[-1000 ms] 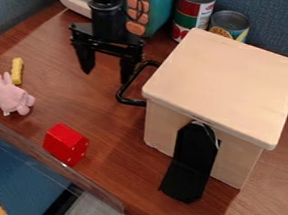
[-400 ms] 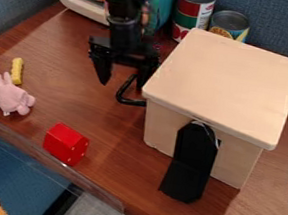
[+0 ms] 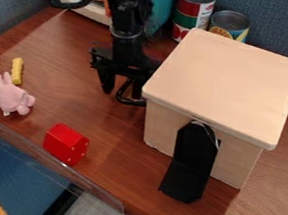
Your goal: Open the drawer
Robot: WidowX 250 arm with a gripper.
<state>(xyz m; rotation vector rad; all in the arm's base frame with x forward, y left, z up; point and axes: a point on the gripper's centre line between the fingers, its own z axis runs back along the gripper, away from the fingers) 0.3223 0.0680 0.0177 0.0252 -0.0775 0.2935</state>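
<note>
Looking down at a slant, the camera view shows the table (image 3: 118, 161) with its edge running from 8 to 6 o'clock, behind a clear plastic strip (image 3: 76, 176). The black pincer (image 3: 122, 87) hangs just off centre, towards 11 o'clock, its fingers apart, beside the drawer's black loop handle (image 3: 128, 102). That handle sticks out of the left side of a wooden box (image 3: 230, 86) at 2 o'clock; the drawer front is hidden. A stretch of table separates the pincer from a glossy red block (image 3: 65, 144) at 7 to 8 o'clock.

At 9 o'clock are a fuzzy pink plush toy (image 3: 10, 97) and a yellow stick (image 3: 17, 70). Two metal cans (image 3: 193, 13) (image 3: 230, 23) stand behind the box, near 12 to 1 o'clock. The box blocks the pincer's right. Its smooth, pale lid has rounded corners; a matte black flap (image 3: 192, 161) slopes down its front.
</note>
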